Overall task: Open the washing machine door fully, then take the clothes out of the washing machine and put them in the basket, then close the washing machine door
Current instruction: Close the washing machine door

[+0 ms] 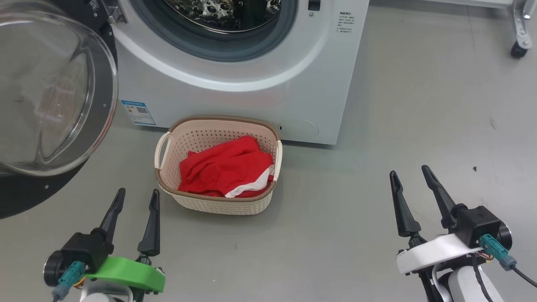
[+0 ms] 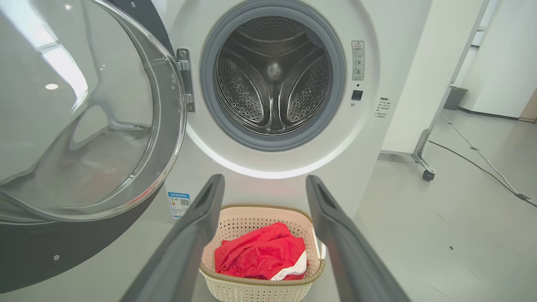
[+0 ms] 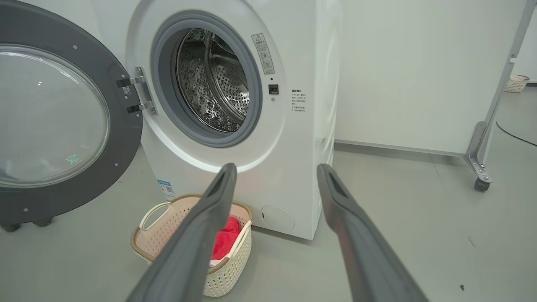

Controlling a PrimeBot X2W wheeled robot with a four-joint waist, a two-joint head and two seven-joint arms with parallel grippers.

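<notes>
The washing machine (image 1: pixel 235 96) (image 2: pixel 377 75) (image 3: pixel 302 138) stands with its door (image 1: pixel 50 92) (image 2: pixel 79 117) (image 3: pixel 54 121) swung wide to the left, and the steel drum (image 2: pixel 272 75) (image 3: pixel 214 79) looks bare inside. On the floor in front sits the cream basket (image 1: pixel 197 134) (image 2: pixel 251 289) (image 3: pixel 168 235), holding red clothes with white trim (image 1: pixel 226 167) (image 2: pixel 260 256) (image 3: pixel 224 243). My left gripper (image 1: pixel 137 195) (image 2: pixel 264 180) is open, low and just left of the basket. Off to the basket's right, my right gripper (image 1: pixel 409 171) (image 3: pixel 275 167) hangs open over the floor. Both hold nothing.
A wheeled frame leg (image 1: pixel 520 37) (image 2: pixel 423 163) (image 3: pixel 480 167) stands right of the machine. A cable (image 2: pixel 482 159) runs across the floor at the far right. A white wall (image 3: pixel 419 71) is behind. Grey floor (image 1: pixel 419 126) spreads to the right.
</notes>
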